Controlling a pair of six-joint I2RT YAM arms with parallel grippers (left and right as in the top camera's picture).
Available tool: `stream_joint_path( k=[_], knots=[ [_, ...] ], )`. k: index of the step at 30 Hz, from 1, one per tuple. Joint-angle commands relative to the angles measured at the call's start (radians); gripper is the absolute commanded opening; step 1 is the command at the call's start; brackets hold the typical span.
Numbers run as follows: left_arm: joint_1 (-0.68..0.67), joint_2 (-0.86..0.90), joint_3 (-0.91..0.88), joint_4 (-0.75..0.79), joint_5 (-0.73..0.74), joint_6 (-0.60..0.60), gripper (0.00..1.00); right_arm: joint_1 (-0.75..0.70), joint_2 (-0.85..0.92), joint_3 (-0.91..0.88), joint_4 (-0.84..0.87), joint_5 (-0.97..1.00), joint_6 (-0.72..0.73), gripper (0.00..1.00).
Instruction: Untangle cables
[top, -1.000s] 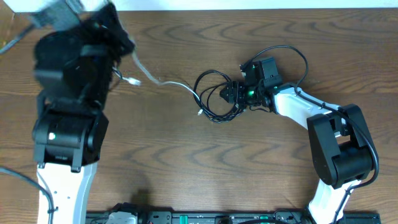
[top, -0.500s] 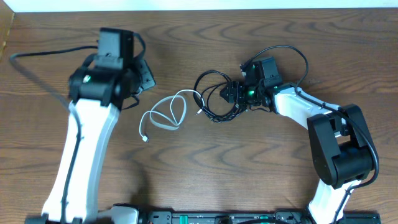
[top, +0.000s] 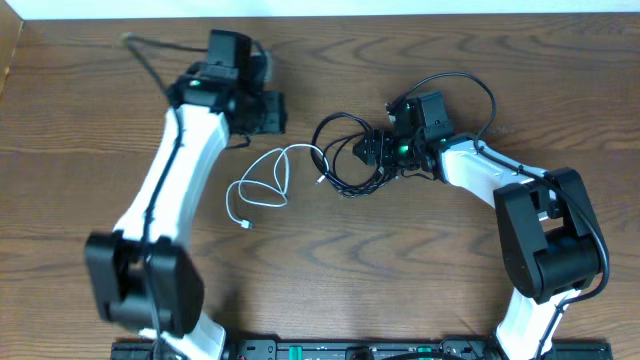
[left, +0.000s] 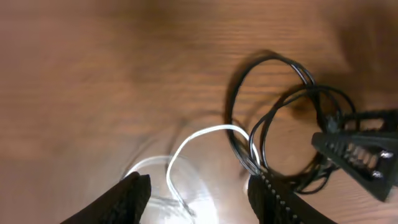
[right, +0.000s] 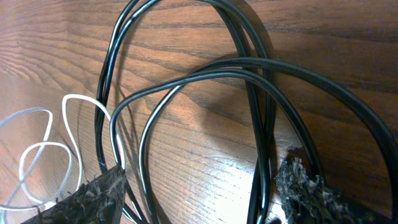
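I'm looking down at a dark brown wood-grain table (top: 330, 260), with a pale strip (top: 400, 8) running along its far edge and a black rail (top: 330, 350) lying across the near edge. Both cables are sitting on the wood between the two arms. The white cable (top: 262, 185) is lying in a loose pretzel of loops left of centre, its small plug end pointing toward me, while its other end is reaching right to the edge of the black cable (top: 345, 150). That one is resting as a coil of several overlapping loops near the middle of the table, and I can't tell whether the two are merely touching there or crossing. My left gripper (top: 270, 110) is hanging over the table beyond the white loops, well apart from the coil. In its wrist view, which is coming through blurred, the fingers (left: 134, 199) are standing spread with nothing between them, the white cable lying on the wood below. My right gripper (top: 365, 150) is sitting at the right side of the black coil. Its fingers (right: 99, 193) are standing wide apart, straddling several black strands without pinching any.
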Motion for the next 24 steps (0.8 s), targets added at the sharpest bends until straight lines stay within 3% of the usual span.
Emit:
stream_joint_path(
  k=[1,6,15,20,24],
  knots=[
    [-0.036,0.083,-0.003,0.036,0.05,0.296,0.55,0.0,0.011,0.003,-0.009,0.016,-0.002,0.75],
    [-0.055,0.176,-0.003,0.046,0.05,0.469,0.55,0.0,0.011,0.003,-0.009,0.016,-0.001,0.75],
    [-0.053,0.279,-0.003,0.077,-0.033,0.513,0.55,0.0,0.011,0.003,-0.008,0.016,-0.001,0.76],
    [-0.053,0.299,-0.006,0.058,-0.033,0.512,0.48,0.0,0.011,0.003,-0.008,0.016,-0.001,0.76],
    [-0.052,0.305,-0.018,0.054,-0.033,0.512,0.28,0.0,0.011,0.003,-0.008,0.017,-0.001,0.76]
  ],
)
